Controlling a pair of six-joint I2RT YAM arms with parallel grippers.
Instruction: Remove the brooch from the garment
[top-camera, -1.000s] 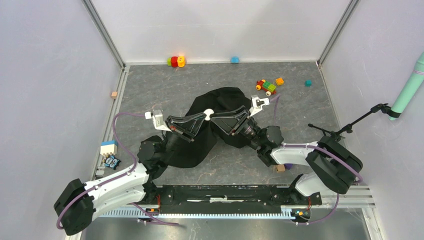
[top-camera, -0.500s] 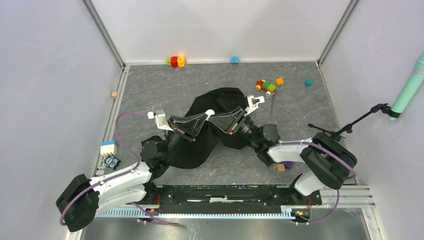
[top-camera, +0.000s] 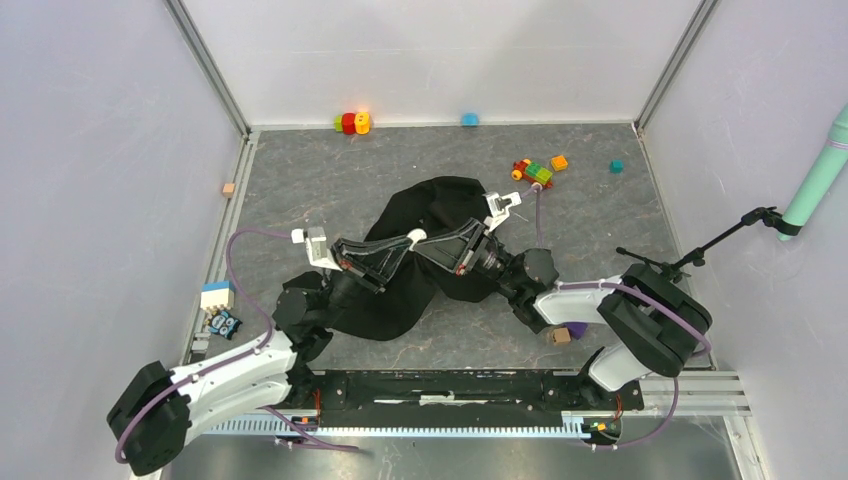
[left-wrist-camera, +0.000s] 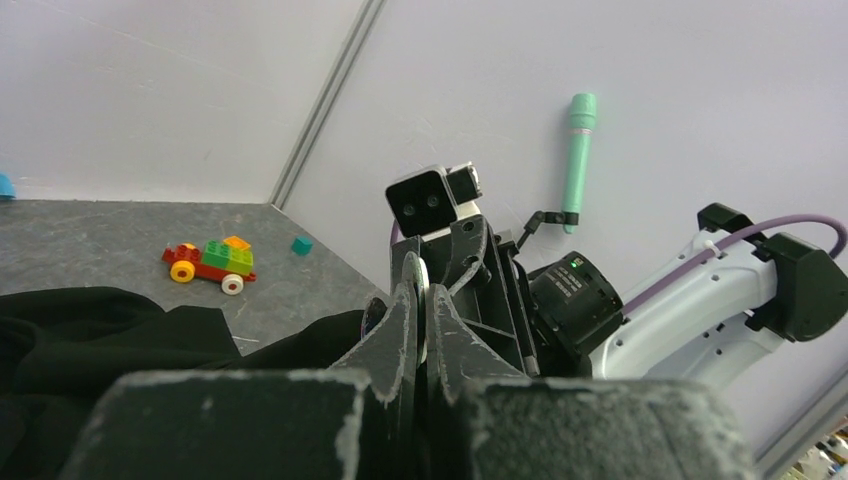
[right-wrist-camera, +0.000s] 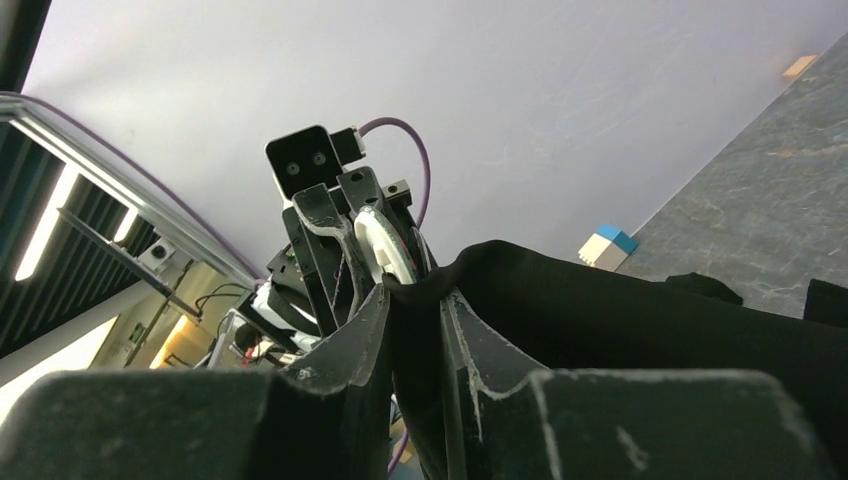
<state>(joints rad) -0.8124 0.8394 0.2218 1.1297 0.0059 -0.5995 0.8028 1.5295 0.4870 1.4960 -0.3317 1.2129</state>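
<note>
Meeting tip to tip above the floppy black cloth garment, both hands are pinched shut. Here the left hand clamps the small pale round brooch edge-on, and the right hand grips a raised cloth fold just beside it. The garment is heaped mid-desk, with grey marbled desk showing on every side. Coloured toy bricks sit well apart, near the far wall. The brooch is a thin whitish disc.

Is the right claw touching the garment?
Touching. The right wrist view shows the right claw shut, pinching a fold of the garment.
</note>
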